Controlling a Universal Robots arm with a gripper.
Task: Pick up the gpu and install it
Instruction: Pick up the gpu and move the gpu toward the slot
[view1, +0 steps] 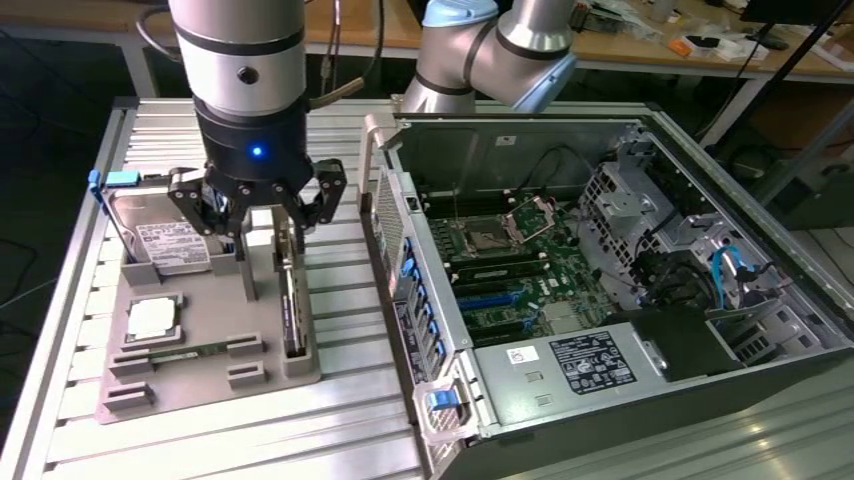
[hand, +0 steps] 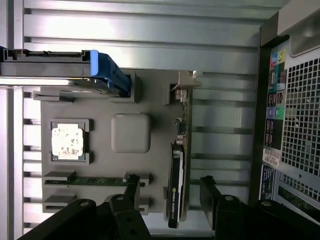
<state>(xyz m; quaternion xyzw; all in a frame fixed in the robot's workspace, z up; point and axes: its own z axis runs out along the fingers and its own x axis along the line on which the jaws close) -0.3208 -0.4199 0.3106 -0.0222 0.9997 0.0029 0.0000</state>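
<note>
The gpu (view1: 290, 300) stands on its edge in a slot of the grey holder block (view1: 200, 385), on the slatted table to the exterior view's left of the computer case. In the wrist view the gpu (hand: 177, 170) shows as a thin green card with a black cooler, its silver bracket at one end. My gripper (view1: 263, 228) hangs just above the card's far end, open and holding nothing. Through the wrist camera, my gripper (hand: 170, 192) has one finger on each side of the card, clear of it.
The holder block (hand: 100, 105) also carries a silver hard drive with a blue frame (view1: 163, 238), a processor chip (view1: 151, 318) and a narrow memory stick (view1: 180, 352). The open computer case (view1: 747, 330) lies at the exterior view's right with its motherboard (view1: 514, 270) exposed. Its perforated rear panel (hand: 295, 125) borders the holder.
</note>
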